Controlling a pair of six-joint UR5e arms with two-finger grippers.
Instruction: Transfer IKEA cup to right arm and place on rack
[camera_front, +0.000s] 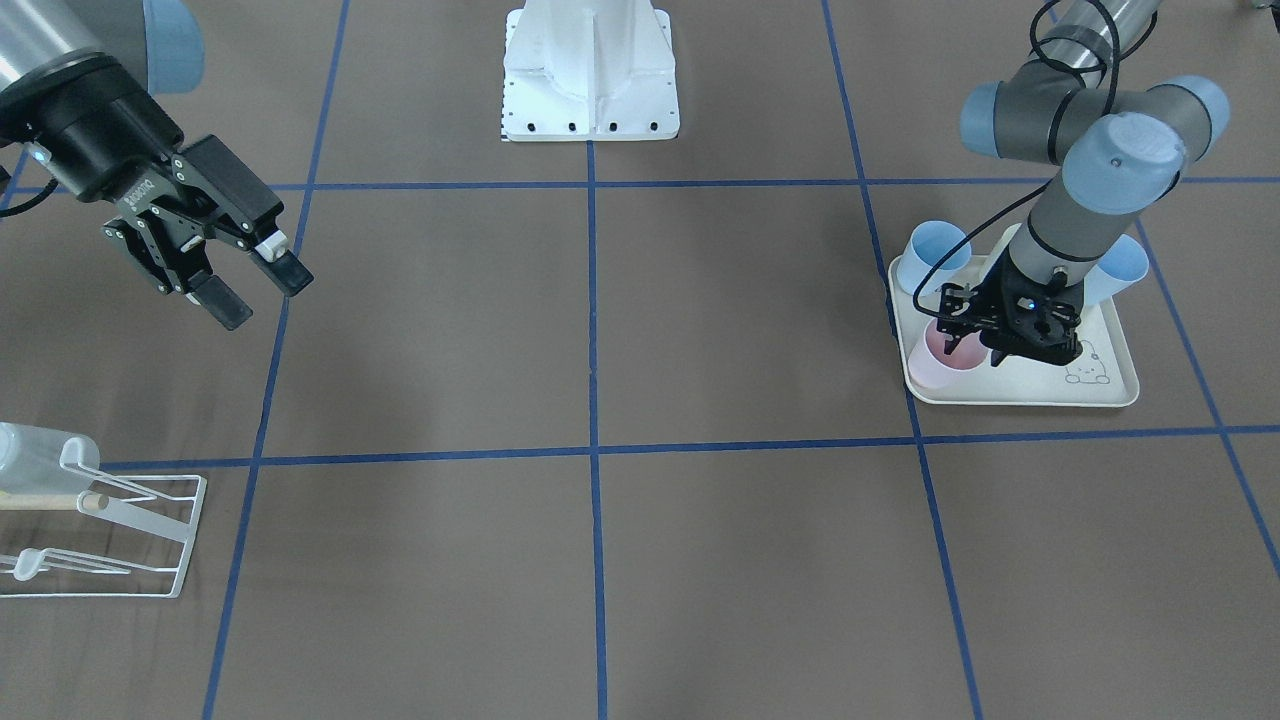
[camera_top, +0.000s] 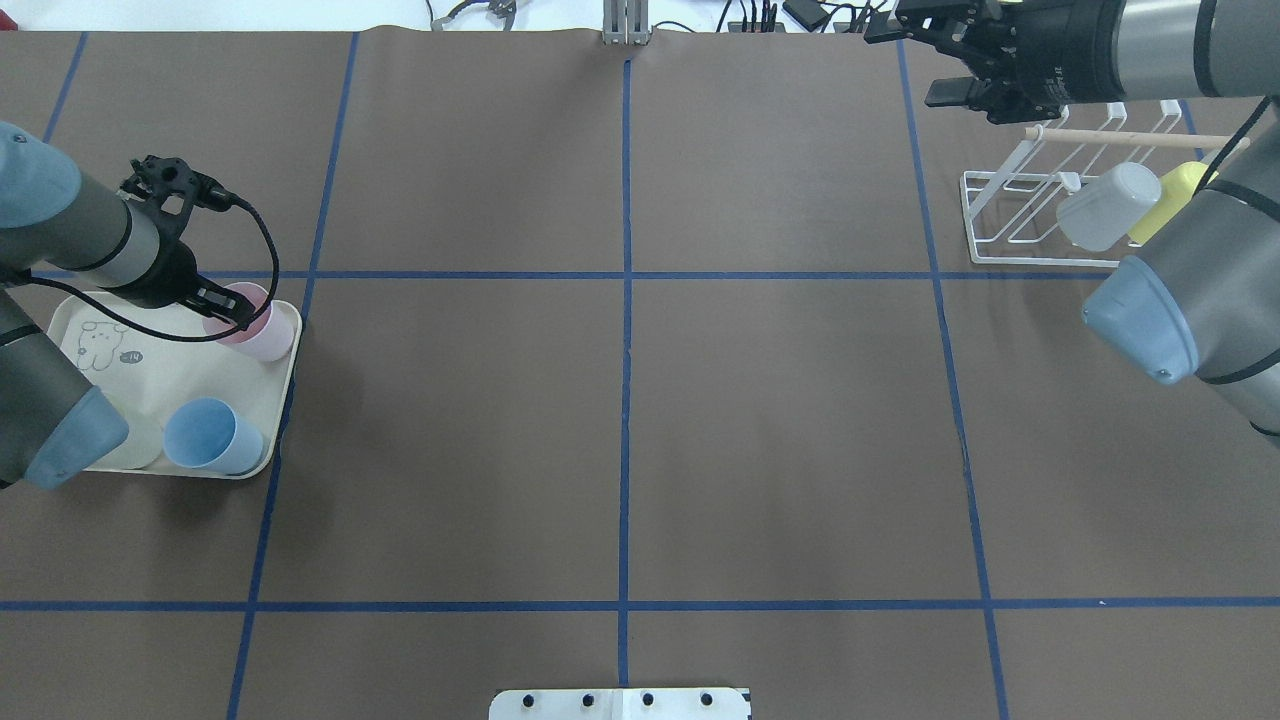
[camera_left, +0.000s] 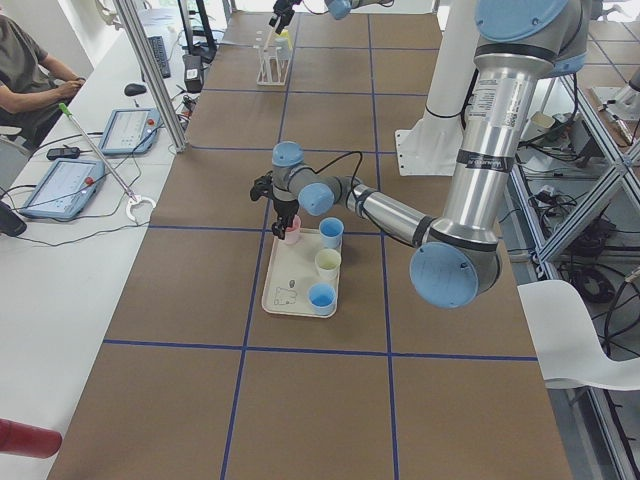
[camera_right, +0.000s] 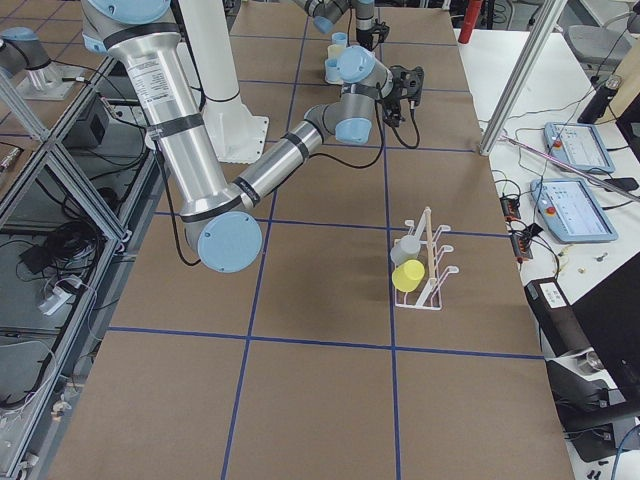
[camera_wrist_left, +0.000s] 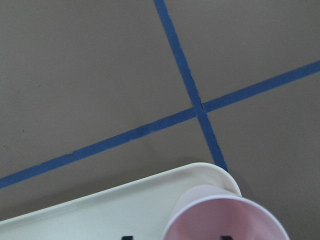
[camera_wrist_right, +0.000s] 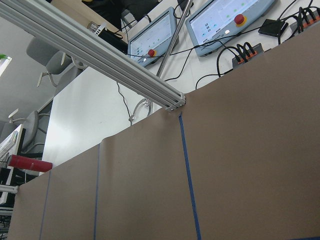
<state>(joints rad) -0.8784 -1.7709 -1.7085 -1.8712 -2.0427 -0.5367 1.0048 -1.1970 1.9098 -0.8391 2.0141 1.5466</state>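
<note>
Straddling one wall of the pink cup (camera_front: 945, 358), the left gripper (camera_front: 1010, 338) has its jaws parted. One finger dips inside the cup's mouth and the other hangs outside it over the tray (camera_front: 1020, 398), and the gap between them is much wider than the thin wall. The cup is a plain, handleless tumbler of pale matte pink. It tapers toward its base, stands upright with its mouth open upward, and looks a shade deeper pink inside. It sits in a corner of the cream, rabbit-printed tray directly below these jaws. A blue cup (camera_top: 205, 435) stands on the same tray, apart from the jaws toward its other end.

Well apart, across the brown table (camera_top: 620, 420), the right gripper (camera_front: 250, 285) hangs in the air with its jaws spread wide and nothing between them. The white wire rack (camera_top: 1020, 200) stands near those jaws without touching them. A wooden rod (camera_top: 1130, 138) runs across it, and a grey cup (camera_top: 1108, 205) and a yellow cup (camera_top: 1170, 195) hang side by side on its pegs.
</note>
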